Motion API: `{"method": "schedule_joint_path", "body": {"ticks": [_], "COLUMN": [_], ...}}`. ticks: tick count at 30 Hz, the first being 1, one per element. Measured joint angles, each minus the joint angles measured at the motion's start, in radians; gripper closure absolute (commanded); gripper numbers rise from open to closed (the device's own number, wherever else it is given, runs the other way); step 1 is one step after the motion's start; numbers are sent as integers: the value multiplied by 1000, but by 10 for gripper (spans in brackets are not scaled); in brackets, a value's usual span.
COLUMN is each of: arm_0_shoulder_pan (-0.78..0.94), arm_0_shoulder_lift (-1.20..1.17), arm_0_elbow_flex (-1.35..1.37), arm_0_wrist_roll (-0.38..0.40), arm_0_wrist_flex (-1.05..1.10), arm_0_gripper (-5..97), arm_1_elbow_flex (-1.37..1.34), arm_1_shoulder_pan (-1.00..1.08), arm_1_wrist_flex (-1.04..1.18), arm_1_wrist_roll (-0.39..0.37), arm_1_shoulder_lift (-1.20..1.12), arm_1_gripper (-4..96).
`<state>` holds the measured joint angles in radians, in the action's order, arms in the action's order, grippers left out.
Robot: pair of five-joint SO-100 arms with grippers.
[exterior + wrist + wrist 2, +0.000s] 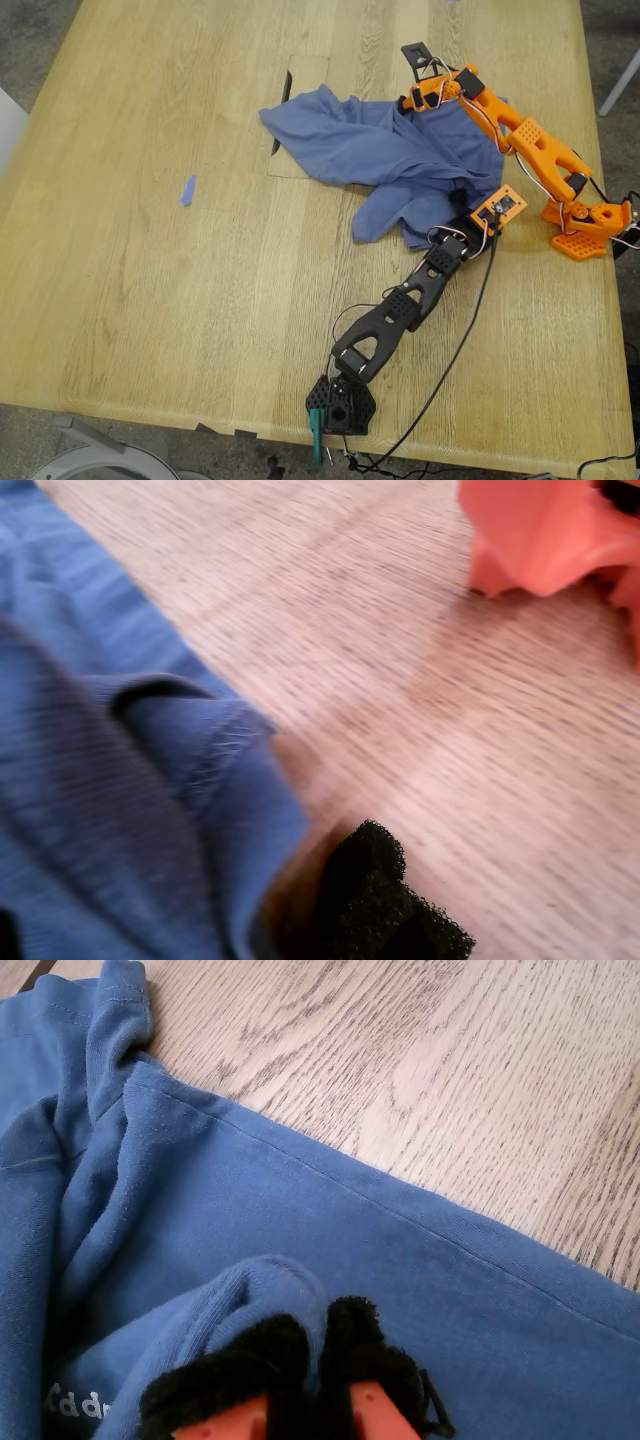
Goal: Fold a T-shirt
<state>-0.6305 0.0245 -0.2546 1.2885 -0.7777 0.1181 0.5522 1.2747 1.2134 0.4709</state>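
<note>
Across the middle of the pale oak-grained wooden table lies the blue-purple cotton T-shirt, rumpled and bunched rather than flat, spreading from a rectangular inset panel in the tabletop toward the exterior view's right, with one lobe trailing down toward the near edge. Two arms meet it. The black printed arm rises from its mount at the near edge and reaches up to the shirt's lower right part in the exterior view; the orange printed arm runs from its orange base at that view's right over the shirt's far side. My second gripper (the orange one) sits on the shirt's far edge, and its wrist view shows the jaws closed, black foam pads pinching a raised fold of the T-shirt between them — a hemmed edge runs across bare wood just beyond. My first gripper, on the black arm, is down at the cloth's edge; its wrist view shows only one black foam pad beside a hemmed flap, so I cannot tell how its jaws stand. Small pale lettering shows on the cloth near my second gripper. A little blue strip lies alone on the wood, well apart toward the exterior view's left.
</note>
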Motion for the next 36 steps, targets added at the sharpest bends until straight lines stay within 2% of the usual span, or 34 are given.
{"method": "schedule_joint_path", "body": {"ticks": [7, 12, 13, 23, 36], "arm_0_shoulder_pan": [74, 115, 124, 179, 399], "arm_0_shoulder_lift": [35, 34, 34, -61, -468], "arm_0_elbow_flex": [-41, -41, -41, -40, -38], "arm_0_wrist_roll": [-41, -41, -43, 6, 8], "arm_0_wrist_flex": [-17, -41, -46, -204, -577], "arm_0_gripper": [680, 902, 918, 918, 918], "arm_1_elbow_flex": [0, 0, 0, 0, 0], "arm_1_shoulder_pan": [-3, -9, -9, -35, -118], "arm_1_wrist_flex": [23, 75, 89, 135, 107], "arm_1_wrist_roll": [0, 0, 0, 0, 23], "arm_1_shoulder_lift": [2, 11, 17, 147, 407], "arm_1_gripper": [915, 915, 915, 915, 915]}}
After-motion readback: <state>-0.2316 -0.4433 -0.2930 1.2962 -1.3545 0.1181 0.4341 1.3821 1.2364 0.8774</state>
